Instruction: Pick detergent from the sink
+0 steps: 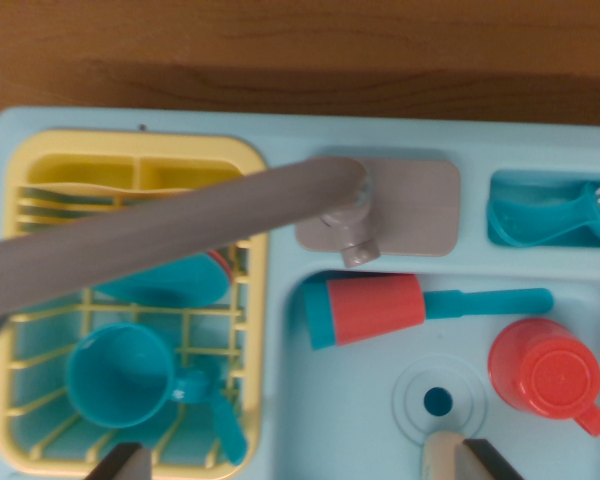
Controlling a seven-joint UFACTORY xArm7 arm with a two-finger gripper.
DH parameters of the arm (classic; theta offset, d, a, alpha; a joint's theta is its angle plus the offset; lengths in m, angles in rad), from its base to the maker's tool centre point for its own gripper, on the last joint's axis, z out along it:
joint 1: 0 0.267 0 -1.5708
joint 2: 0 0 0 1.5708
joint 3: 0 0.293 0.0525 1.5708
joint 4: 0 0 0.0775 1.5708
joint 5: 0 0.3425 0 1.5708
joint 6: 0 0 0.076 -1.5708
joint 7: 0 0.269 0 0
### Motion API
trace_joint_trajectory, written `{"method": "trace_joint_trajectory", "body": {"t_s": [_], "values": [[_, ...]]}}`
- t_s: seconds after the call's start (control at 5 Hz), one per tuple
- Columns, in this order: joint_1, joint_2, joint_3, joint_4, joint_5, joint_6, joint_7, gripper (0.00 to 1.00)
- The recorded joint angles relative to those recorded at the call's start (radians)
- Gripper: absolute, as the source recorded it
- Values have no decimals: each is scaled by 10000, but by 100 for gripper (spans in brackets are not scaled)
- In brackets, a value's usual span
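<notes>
With its fingers spread wide and empty, the hand (300, 462) should descend centred over the cream detergent (442, 452) by the drain (438, 402).

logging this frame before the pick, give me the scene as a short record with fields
surface: wooden table
sink unit: light blue
basin: red and teal brush-like item lying flat; red cup; drain
rack: yellow, holds teal cup
faucet: grey, swung over the rack
side compartment: teal utensil
jaws: wide apart at the bottom edge, holding nothing
detergent: cannot tell; cream object near the drain is mostly cut off
</notes>
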Motion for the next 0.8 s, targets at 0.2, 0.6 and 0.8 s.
{"method": "trace_joint_trajectory", "body": {"t_s": [0.2, 0.6, 0.8], "values": [[-51, 24, -81, -429, -1, -419, -151, 0], [-105, 51, -169, -892, -2, -871, -314, 0], [-105, 51, -169, -892, -2, -871, -314, 0]]}}
